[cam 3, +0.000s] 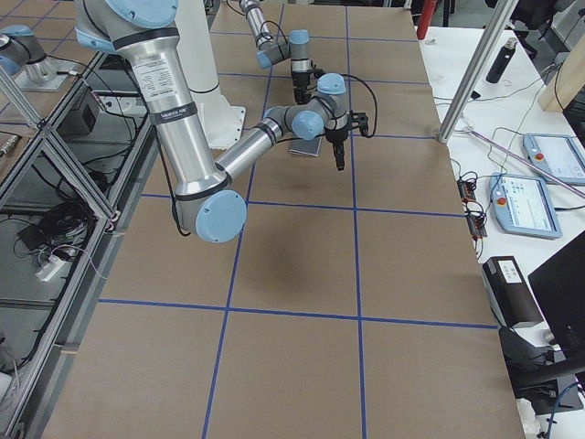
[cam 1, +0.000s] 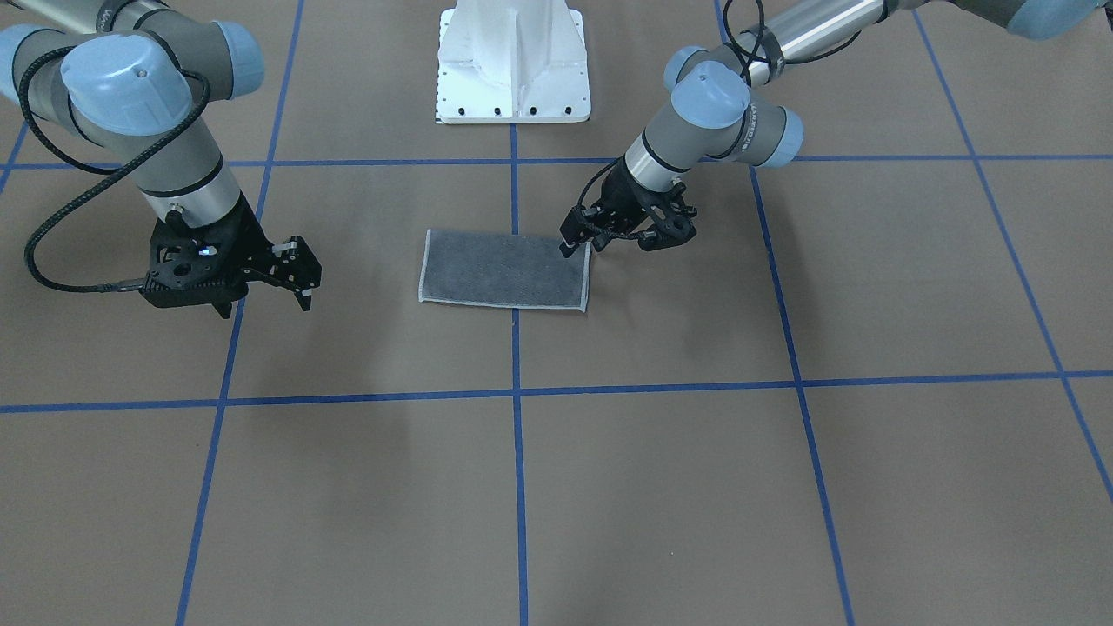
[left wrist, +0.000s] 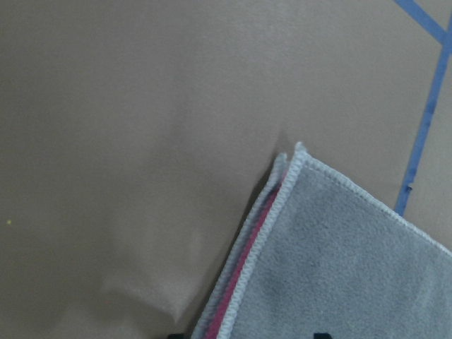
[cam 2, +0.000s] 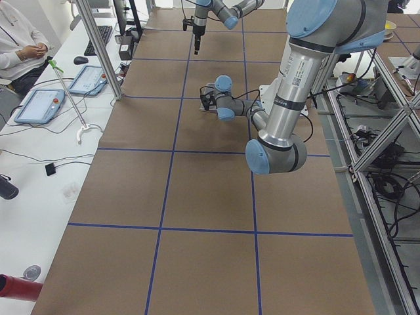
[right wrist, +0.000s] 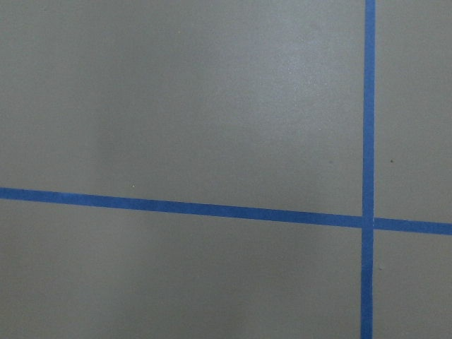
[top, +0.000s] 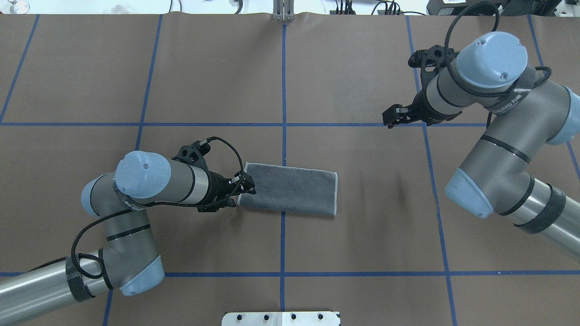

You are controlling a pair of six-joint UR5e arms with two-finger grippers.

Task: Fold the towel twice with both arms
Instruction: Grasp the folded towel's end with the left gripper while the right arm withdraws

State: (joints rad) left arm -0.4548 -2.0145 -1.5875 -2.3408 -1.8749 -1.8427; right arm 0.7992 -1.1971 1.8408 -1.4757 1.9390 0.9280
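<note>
The towel (top: 290, 189) lies flat near the table's middle. It is folded into a rectangle with the dark grey side up and a light grey border. It also shows in the front-facing view (cam 1: 504, 269). The left wrist view shows its corner (left wrist: 339, 261) with a pink strip between the layers. My left gripper (top: 242, 192) is low at the towel's short end on my left, also seen from the front (cam 1: 584, 245). It is open, with its jaws astride that edge. My right gripper (top: 392, 118) hangs open and empty far to my right, well away from the towel (cam 1: 300, 278).
The white bolted pedestal (cam 1: 513, 65) stands at the robot's side of the table. Blue tape lines (top: 283, 90) cross the brown table in a grid. The right wrist view shows only bare table and a tape crossing (right wrist: 367, 220).
</note>
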